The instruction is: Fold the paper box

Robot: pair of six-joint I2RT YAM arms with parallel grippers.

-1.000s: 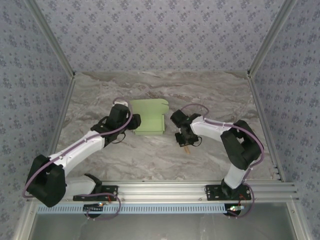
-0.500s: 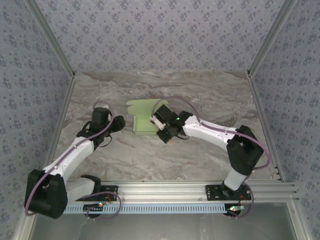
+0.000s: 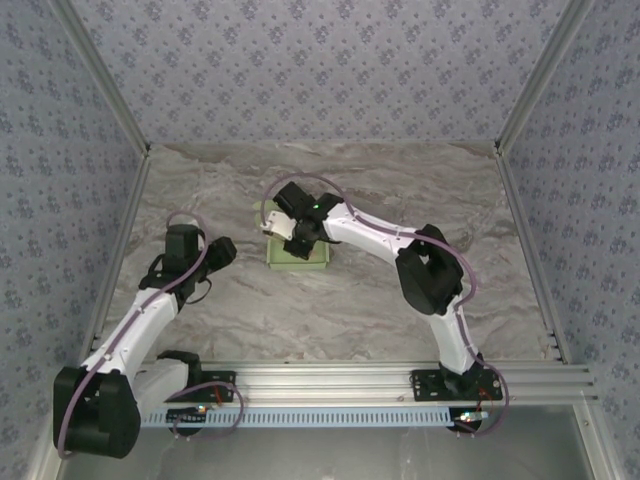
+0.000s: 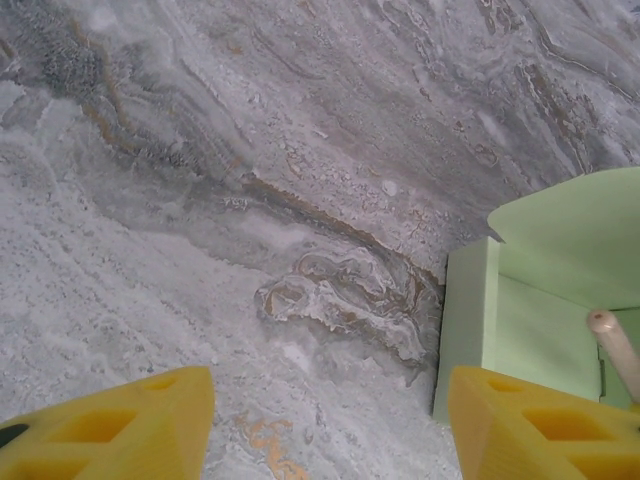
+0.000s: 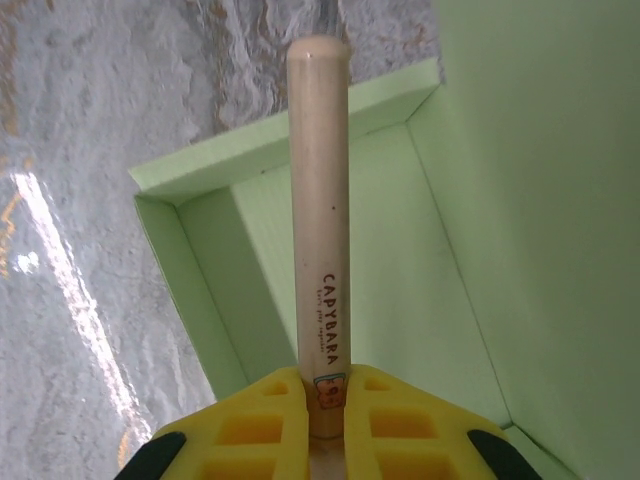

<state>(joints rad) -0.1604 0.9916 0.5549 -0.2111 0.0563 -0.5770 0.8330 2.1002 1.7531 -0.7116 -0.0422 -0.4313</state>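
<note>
Two arms are over the marble table (image 3: 450,180), and only your right one is at the paper box (image 3: 308,258). The box sits near the middle of the table, a little left of centre, partly folded. From the right wrist you see low walls standing along two sides and meeting at a corner, with a broad green panel rising on the right of that view.

Your right gripper (image 5: 325,398) is clamped tight on a wooden stick (image 5: 318,180), with the yellow fingers (image 5: 250,425) pressed against its sides. The stick, printed CAPYBARA, points out over the box floor toward the far wall, and its rounded tip shows past the top edge of that wall. You cannot tell whether the stick touches the card.

From above, the right arm stretches across from its base on the right. Its wrist covers the far part of the box, so that edge is hidden from you there.

Your left gripper (image 3: 221,249) is off to the left of the box, apart from it, with the jaws wide and nothing between them. From its wrist camera, bare marble lies between the two yellow fingers. That view also catches a corner of the box at the right edge, with one wall upright and a rounded flap above it. The stick's tip pokes in just above the right-hand finger.

Patterned blue-grey walls (image 3: 300,60) close the table in on three sides, and a metal rail (image 3: 330,378) runs along the near edge where both arms are bolted
</note>
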